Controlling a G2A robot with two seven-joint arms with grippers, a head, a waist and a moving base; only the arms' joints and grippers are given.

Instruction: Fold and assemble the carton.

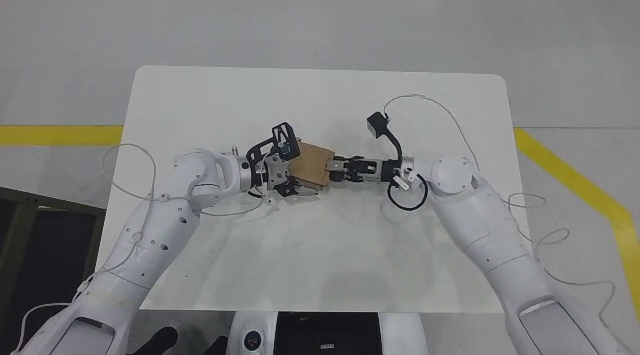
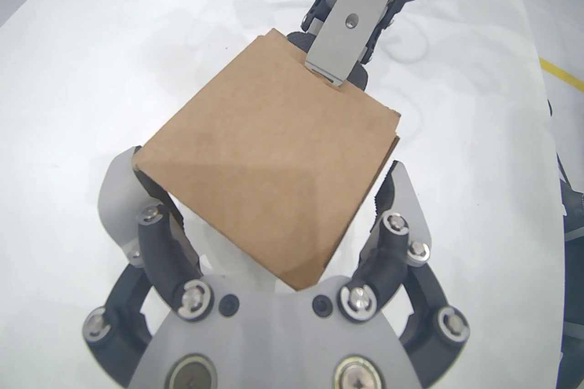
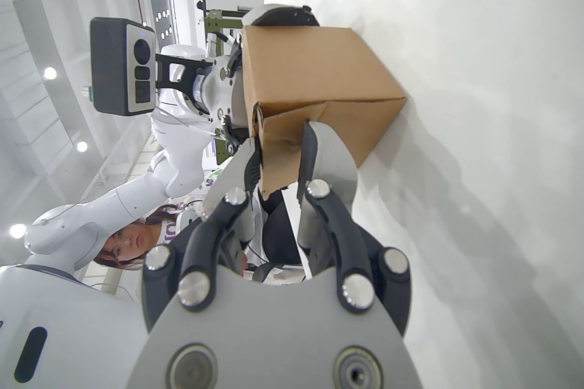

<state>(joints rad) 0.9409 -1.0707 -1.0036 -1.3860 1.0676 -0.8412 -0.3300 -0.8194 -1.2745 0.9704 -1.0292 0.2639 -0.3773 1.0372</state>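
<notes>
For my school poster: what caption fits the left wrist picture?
The left gripper and right gripper work on the carton together.

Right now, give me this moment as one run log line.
step: assembling carton | left end effector: open around one end | right end effector: part open around opposite flap | location: table centre

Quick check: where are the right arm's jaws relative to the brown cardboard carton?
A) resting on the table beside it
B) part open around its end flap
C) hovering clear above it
B: the right wrist view shows the right jaws part open around an end flap of the brown cardboard carton.
</notes>
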